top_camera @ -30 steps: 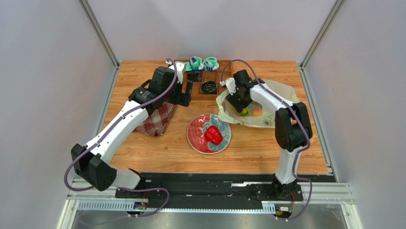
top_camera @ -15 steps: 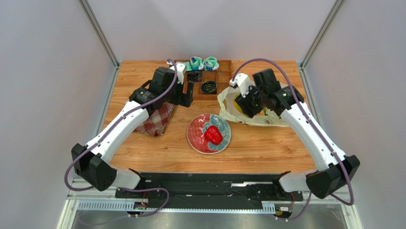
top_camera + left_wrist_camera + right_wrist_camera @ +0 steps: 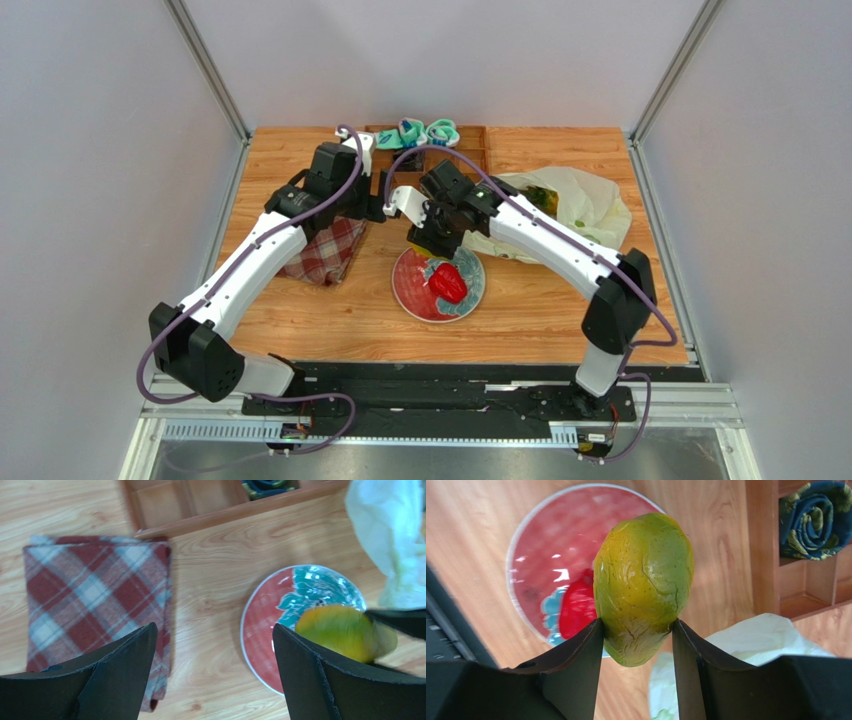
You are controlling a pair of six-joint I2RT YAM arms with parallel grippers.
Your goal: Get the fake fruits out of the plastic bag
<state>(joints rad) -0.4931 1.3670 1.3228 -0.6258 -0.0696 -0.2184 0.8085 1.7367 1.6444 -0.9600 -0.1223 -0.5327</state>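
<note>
The right tool (image 3: 637, 628) pinches a glossy yellow-green plastic mango (image 3: 643, 580) by its lower end, one finger pressed to each side. It holds the mango in the air above the far rim of a round red plate with a teal pattern (image 3: 412, 287). A glossy red plastic bell pepper (image 3: 448, 284) lies on that plate, clear of the mango. The thin, crinkly cream-white plastic bag (image 3: 590, 205) sits crumpled on the wooden desk (image 3: 540, 315) to the right of the plate and behind the right arm. Faint greenish marks on the bag are too blurred to read. The left tool (image 3: 214, 630) has its fingers spread wide with nothing between them. It hangs over bare desk between the plate and a folded red-and-white plaid cloth (image 3: 95, 605) on its left. Along the far edge stands a wooden tray with compartments (image 3: 240, 512). Teal-and-white rolled socks (image 3: 425, 131) sit at its back, and a dark blue patterned roll (image 3: 811, 520) fills one compartment. No lettering or brand can be made out on the arms, the plate or the fruit.
</note>
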